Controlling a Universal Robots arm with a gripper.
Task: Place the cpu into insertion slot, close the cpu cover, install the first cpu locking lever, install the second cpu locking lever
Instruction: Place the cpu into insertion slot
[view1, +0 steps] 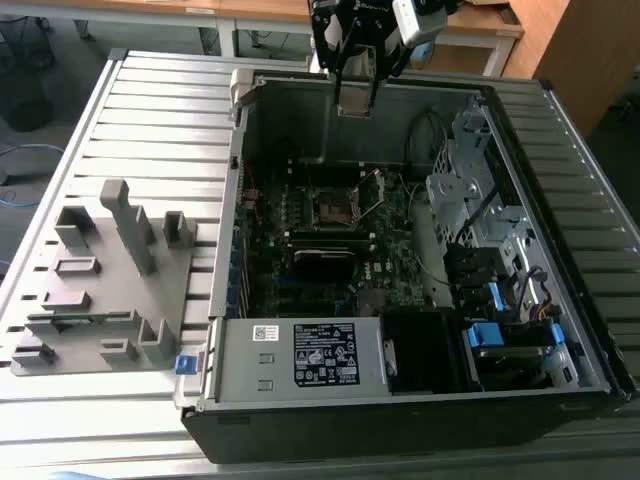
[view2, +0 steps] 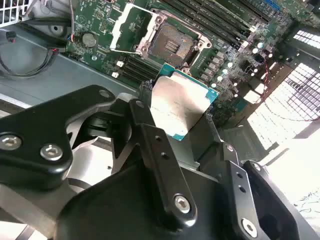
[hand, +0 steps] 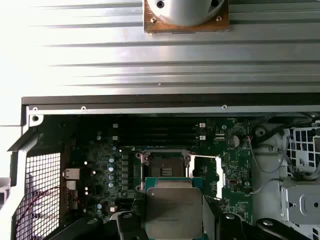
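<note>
A ribbed metal table carries an open computer case, with wooden desks behind. In the exterior view my gripper hangs above the case's far wall, pinching the cpu by its edges. The insertion slot lies well below the gripper on the green board, and a grey fixture sits well off to the side.

In the second wrist view the fingers clamp the cpu, silver top facing the camera. Beyond the fingertips the insertion slot is bare, and the cpu cover stands swung open beside it.

In the first wrist view the cpu sits just ahead of the gripper. The insertion slot is farther ahead, apart from the chip, and the cpu cover is flipped aside.

I judge we are early: the chip is grasped but not seated. Closing the cover and both lever steps remain. The locking levers I cannot make out.
</note>
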